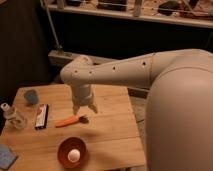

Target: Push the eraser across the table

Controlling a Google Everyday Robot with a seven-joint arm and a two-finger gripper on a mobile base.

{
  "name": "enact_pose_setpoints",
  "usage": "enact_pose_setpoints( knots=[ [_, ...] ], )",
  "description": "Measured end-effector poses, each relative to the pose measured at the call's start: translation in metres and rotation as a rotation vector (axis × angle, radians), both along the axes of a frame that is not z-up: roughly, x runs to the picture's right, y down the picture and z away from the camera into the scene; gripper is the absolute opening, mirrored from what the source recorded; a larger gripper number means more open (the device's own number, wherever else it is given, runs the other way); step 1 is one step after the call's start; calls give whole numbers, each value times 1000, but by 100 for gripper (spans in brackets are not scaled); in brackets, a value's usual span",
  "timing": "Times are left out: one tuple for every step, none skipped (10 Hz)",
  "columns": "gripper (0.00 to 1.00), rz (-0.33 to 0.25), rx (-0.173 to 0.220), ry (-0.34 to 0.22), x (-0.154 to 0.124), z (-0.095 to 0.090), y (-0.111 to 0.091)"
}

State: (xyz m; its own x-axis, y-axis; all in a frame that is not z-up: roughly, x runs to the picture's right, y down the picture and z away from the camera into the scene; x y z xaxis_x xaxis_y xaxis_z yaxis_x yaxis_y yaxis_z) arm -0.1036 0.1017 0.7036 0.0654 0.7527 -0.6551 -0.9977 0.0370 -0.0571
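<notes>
The eraser (41, 116), a small black bar with a white and reddish stripe, lies flat on the left part of the light wooden table (110, 132). My gripper (85, 110) hangs from the white arm over the middle of the table, pointing down. It stands high above the leafy end of an orange carrot (68, 121), well to the right of the eraser.
A clear bottle (13, 116) stands at the left edge. A small blue-grey cup (31, 96) is at the back left. An orange bowl (71, 151) holding a white egg sits near the front edge. A flat blue pad (6, 156) lies at the front-left corner.
</notes>
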Motion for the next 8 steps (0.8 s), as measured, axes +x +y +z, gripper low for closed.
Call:
enact_pose_setpoints(
  knots=[
    [65,0,0,0,0,0,0],
    [65,0,0,0,0,0,0],
    [65,0,0,0,0,0,0],
    [65,-1,1,-2,-1,0,-1],
    [65,-25,1,-18,-11,-1,-1],
    [65,-61,13,-59,-35,-5,-3],
    [65,-105,21,-102,-62,-12,-1],
    [65,-139,22,-139,-81,-18,2]
  ],
)
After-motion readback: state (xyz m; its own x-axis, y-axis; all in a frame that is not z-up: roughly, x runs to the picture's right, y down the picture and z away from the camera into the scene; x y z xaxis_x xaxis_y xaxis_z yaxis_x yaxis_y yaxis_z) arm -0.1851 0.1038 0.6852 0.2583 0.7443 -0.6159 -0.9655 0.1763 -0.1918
